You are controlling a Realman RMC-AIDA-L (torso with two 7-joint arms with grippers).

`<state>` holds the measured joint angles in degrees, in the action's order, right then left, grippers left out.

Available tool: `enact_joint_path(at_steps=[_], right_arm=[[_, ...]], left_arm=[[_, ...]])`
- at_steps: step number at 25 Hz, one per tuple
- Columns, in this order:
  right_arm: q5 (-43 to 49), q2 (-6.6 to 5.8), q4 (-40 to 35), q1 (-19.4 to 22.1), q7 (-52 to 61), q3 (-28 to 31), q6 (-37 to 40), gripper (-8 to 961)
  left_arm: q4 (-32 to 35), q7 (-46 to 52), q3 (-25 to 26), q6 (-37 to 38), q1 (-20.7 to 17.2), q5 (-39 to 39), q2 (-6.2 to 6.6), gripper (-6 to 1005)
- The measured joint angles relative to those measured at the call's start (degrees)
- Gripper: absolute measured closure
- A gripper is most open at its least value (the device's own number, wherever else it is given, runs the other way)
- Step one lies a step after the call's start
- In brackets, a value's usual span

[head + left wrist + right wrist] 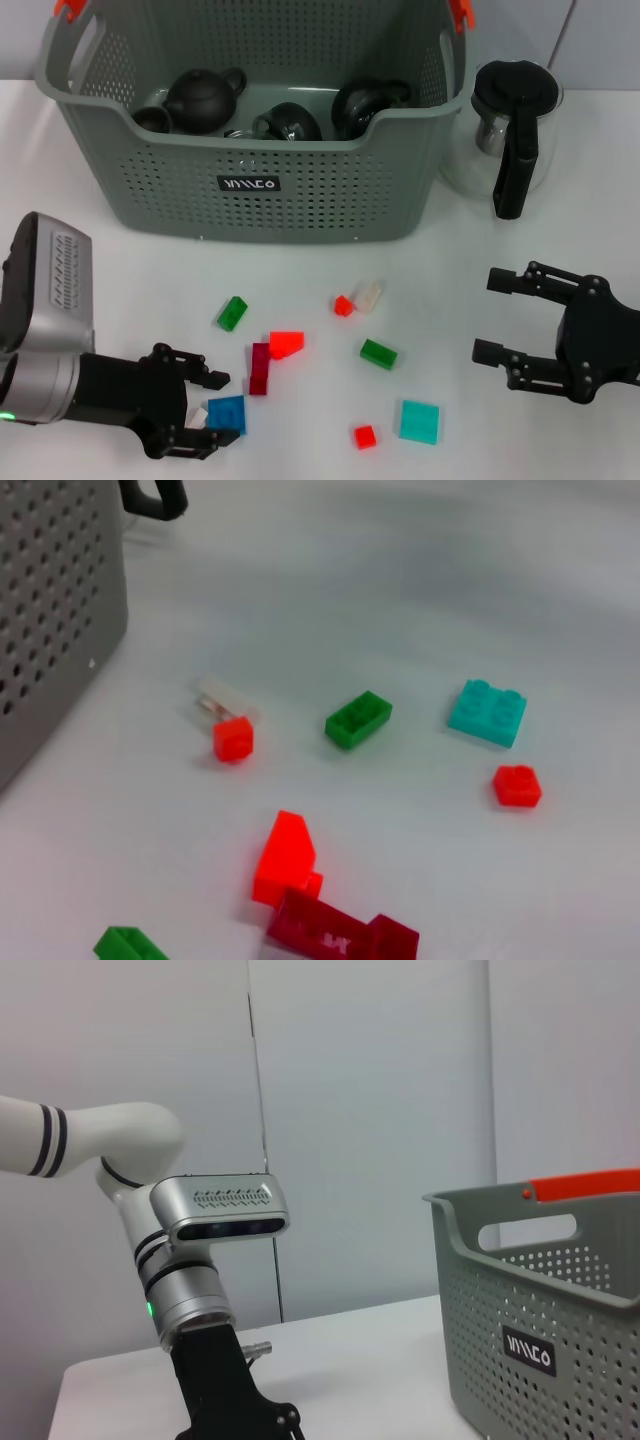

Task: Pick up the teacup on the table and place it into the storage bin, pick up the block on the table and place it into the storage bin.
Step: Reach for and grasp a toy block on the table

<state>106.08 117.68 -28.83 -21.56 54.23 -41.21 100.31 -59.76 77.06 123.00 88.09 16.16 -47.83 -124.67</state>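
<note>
L gripper (218, 408) sits low at the counter's (560, 240) near-left corner, jaws wide around a blue block (227, 413). R gripper (490, 316), also wide open, holds nothing near the right edge. Storage bin (250, 190) w/ dark teaware stands at the far edge.

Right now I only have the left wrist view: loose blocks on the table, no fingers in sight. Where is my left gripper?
Observer: The left gripper is open at the near left of the table, with a blue block between its fingertips.
Operator: And the right arm?
Observer: The right gripper is open and empty at the table's right side, apart from the blocks.
Operator: What is in the storage bin?
Observer: The storage bin holds a dark teapot and other dark tea ware; no block shows inside.
</note>
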Motion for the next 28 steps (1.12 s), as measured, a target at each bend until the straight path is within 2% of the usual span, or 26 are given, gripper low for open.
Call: enact_joint_path(at_steps=[11,28], right_arm=[[0.0,0.09,0.0,0.2,0.0,-0.01,-0.03,128],[0.0,-0.06,0.0,0.26,0.0,-0.01,0.04,129]], left_arm=[[-0.14,0.36,-1.06,-3.29,-0.17,-1.02,-0.04,366],[-0.47,0.53,-2.58,-3.42,-0.24,-1.33,0.06,369]])
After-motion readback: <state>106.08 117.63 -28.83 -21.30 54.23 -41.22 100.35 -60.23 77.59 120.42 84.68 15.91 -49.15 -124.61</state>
